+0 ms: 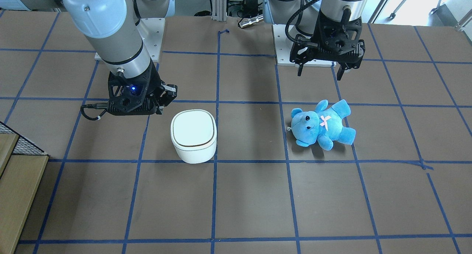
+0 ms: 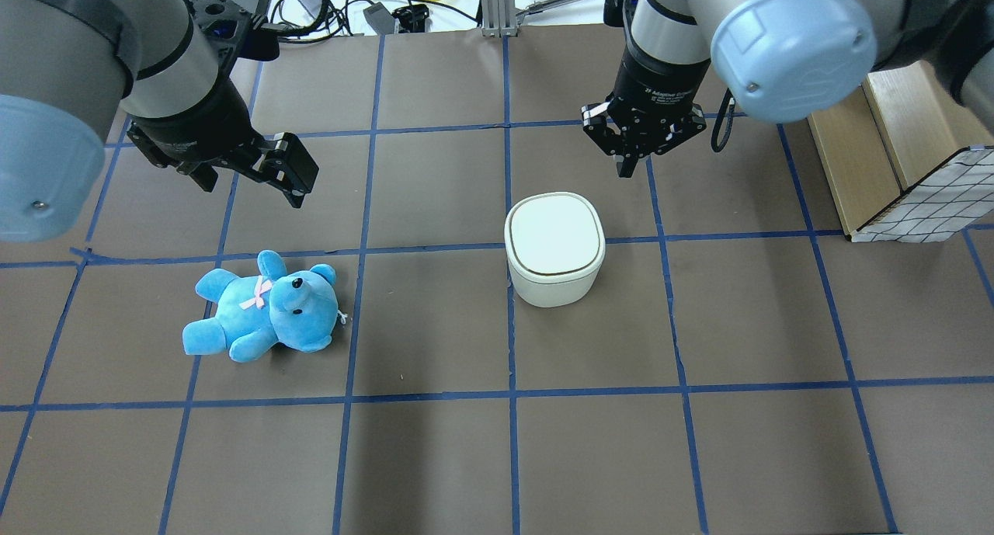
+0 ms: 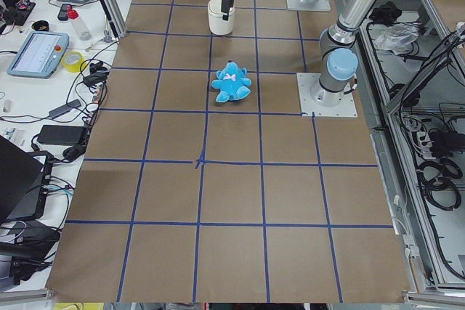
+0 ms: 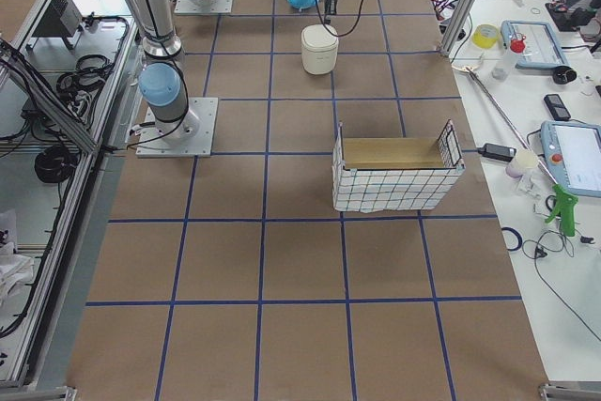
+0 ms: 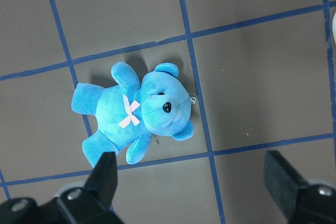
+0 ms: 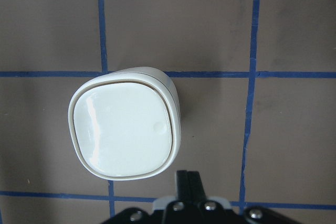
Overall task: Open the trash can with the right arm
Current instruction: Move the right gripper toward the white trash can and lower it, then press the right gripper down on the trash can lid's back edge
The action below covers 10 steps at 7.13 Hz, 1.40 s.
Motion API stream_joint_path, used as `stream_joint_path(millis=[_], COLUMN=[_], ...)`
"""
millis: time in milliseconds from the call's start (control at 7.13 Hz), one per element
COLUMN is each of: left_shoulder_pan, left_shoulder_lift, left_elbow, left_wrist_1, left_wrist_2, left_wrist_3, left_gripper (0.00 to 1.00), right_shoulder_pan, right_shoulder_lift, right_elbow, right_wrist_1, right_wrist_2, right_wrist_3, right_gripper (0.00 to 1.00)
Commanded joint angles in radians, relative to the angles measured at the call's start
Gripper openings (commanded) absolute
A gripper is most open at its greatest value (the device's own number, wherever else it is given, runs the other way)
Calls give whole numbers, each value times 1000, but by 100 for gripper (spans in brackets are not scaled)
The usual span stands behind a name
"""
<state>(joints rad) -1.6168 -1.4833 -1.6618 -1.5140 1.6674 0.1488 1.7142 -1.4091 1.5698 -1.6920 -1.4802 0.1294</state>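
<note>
The white trash can (image 1: 193, 134) stands on the brown table with its lid shut; it also shows in the overhead view (image 2: 554, 244) and the right wrist view (image 6: 123, 135). My right gripper (image 1: 167, 94), with the blue light, hangs above the table close beside the can and does not touch it. Its fingers (image 6: 188, 187) are together and hold nothing; overhead it shows as (image 2: 627, 158). My left gripper (image 1: 320, 72) is open and empty, hanging above the blue plush bear (image 5: 136, 114).
The blue bear (image 2: 264, 306) lies on its back about two grid squares from the can. A wooden box with a wire-grid side (image 2: 893, 162) stands at the table edge on my right. Blue tape lines cross the table.
</note>
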Motion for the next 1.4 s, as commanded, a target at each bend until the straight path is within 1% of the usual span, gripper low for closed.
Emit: stream_joint_path(millis=[0,701,841,1262], left_shoulder_pan=[0,0,0,0], left_shoulder_lift=[0,0,0,0], left_elbow=[-1,0,-1,-1], left_wrist_1=[0,0,0,0], left_wrist_2=[0,0,0,0], left_wrist_3=[0,0,0,0], left_gripper=[100,100,100,100], right_shoulder_pan=[2,24,24,24], right_shoulder_lift=[18,70,76,76], right_elbow=[50,67,84,134], right_wrist_1=[-64,-112,-145,-182], right_wrist_2=[1,1,3,3], right_wrist_3=[6,6,9,-1], right_gripper=[0,0,0,0])
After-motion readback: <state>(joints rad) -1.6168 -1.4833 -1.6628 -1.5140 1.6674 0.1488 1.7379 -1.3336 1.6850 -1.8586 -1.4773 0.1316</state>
